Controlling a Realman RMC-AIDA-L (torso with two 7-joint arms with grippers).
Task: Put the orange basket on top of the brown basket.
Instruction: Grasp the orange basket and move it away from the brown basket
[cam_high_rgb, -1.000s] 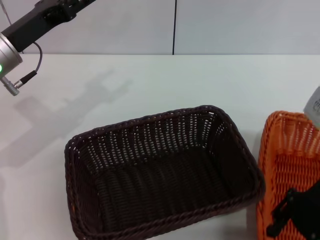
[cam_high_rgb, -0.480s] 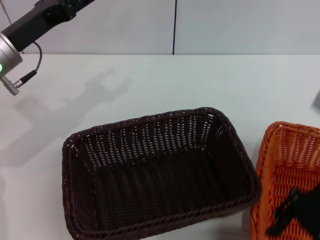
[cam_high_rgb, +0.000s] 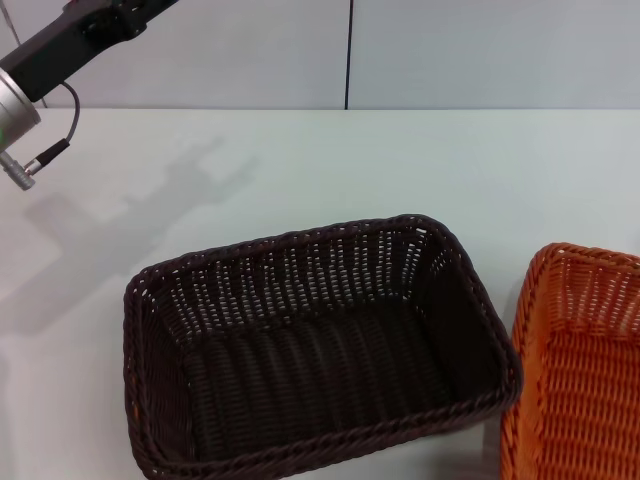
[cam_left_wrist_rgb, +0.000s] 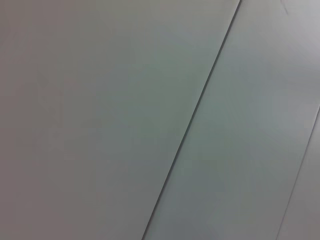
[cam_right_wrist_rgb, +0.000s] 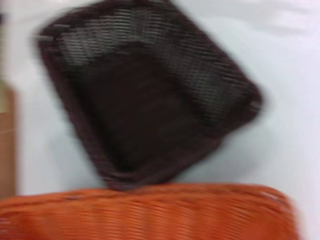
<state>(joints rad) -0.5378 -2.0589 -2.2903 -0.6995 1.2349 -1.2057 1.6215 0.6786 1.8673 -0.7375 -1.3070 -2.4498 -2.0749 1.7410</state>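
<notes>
The brown basket sits empty on the white table, low in the middle of the head view. The orange basket stands just to its right, cut off by the picture's edge, its rim close to the brown one's right rim. Whether the two rims touch I cannot tell. The right wrist view looks down on both, the brown basket beyond the orange basket's rim, and shows no fingers. My left arm is raised at the far left with its fingertips out of view. Neither gripper's fingertips show in any view.
The white table stretches behind the baskets to a grey panelled wall. The left wrist view shows only wall panels. A cable and plug hang from the left arm.
The black right gripper that stood over the orange basket at the lower right has left the head view. The orange basket has shifted slightly toward the front. The left arm barely moved.
</notes>
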